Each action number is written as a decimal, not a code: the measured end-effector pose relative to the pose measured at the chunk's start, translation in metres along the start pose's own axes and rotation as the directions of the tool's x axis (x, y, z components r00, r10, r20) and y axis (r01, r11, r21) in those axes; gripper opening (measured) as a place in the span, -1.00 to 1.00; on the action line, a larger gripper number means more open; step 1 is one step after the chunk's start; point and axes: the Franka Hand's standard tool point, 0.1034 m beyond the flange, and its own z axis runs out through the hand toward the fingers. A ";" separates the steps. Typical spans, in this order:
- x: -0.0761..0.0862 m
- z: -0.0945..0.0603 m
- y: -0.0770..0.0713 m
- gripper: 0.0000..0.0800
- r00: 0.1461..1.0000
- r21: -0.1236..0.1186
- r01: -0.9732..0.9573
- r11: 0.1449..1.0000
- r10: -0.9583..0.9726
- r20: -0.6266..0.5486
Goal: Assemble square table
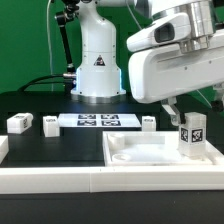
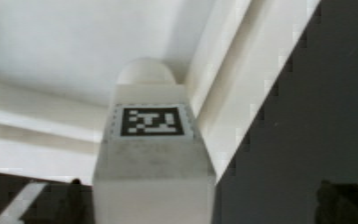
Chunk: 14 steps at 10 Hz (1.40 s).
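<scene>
Spread wide and holding nothing, the gripper (image 1: 188, 113) hangs just over an upright leg (image 1: 192, 133). The wrist view shows that leg (image 2: 153, 150) running down between the jaws with clear space on both sides, so neither finger presses on it. Directly beneath, the leg stands in a corner of the square top (image 1: 140, 158), which lies flat on the black surface (image 1: 40, 140) with its raised rim facing up. From this corner the rest of the top stretches away from the gripper.

Beyond the far rim of the top and still fairly near the gripper, the nearest loose leg (image 1: 148, 122) sits on the black surface. Past it lies the marker board (image 1: 97, 121). Further out again are the second loose leg (image 1: 50, 124) and, well apart from the gripper, the farthest loose leg (image 1: 18, 123).

By my reading the assembly is about a quarter done, with one leg placed in its corner and three still waiting to be fetched. Whether the standing leg is screwed fully home or only resting in its socket cannot be told from these views. It may want more turning before the gripper goes for the nearest loose leg
</scene>
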 end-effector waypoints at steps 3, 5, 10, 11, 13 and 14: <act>0.000 -0.001 -0.004 0.62 0.997 0.027 -0.004 1.000 0.002 0.072; 0.000 0.000 -0.002 0.62 0.998 0.025 -0.006 1.000 0.005 0.070; 0.003 0.007 0.009 0.62 1.000 -0.033 -0.002 0.999 0.001 -0.024; 0.002 0.008 0.009 0.62 1.000 -0.032 -0.002 0.999 0.002 -0.022; 0.002 0.009 0.009 0.34 1.000 -0.032 -0.002 0.999 0.001 -0.021; 0.002 0.009 0.009 0.34 1.000 -0.032 -0.002 1.000 0.001 -0.021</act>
